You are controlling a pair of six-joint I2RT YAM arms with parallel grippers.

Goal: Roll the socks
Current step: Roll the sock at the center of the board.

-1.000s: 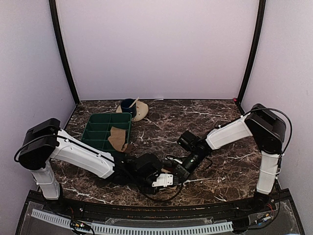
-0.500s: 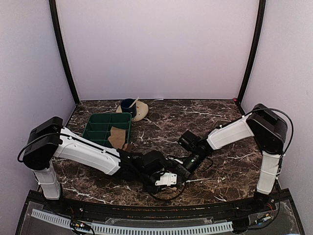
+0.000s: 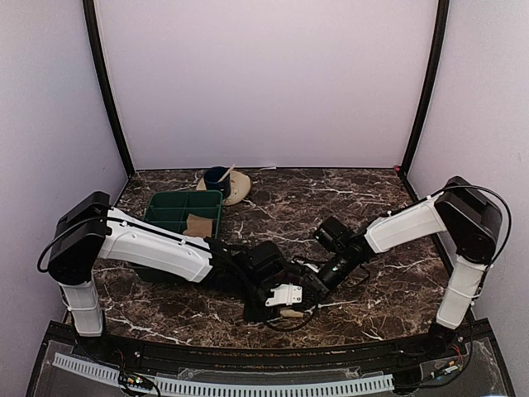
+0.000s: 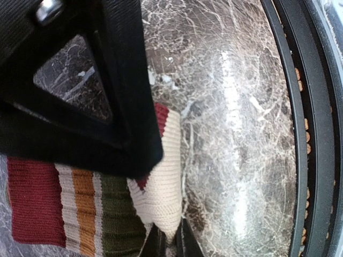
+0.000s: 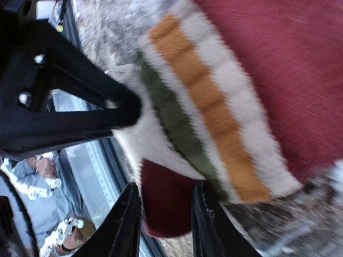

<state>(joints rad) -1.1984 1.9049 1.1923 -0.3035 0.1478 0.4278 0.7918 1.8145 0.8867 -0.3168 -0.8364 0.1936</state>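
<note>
One of the socks lies on the marble near the front edge, striped cream, dark red, orange and olive. My left gripper is shut on its cream tip. In the right wrist view the same sock fills the frame, and my right gripper stands open with the sock's dark red end between its spread fingers. From above, both grippers meet at the front centre, left gripper and right gripper, and only a tan scrap of that sock shows. The second sock lies flat on the green tray.
The green compartment tray sits at the left behind my left arm. A beige saucer with a blue cup stands at the back by the wall. The table's black front rail runs close to the sock.
My right gripper's jaws have spread apart from shut. Both arms have shifted to the right, and the left forearm now crosses in front of the tray.
</note>
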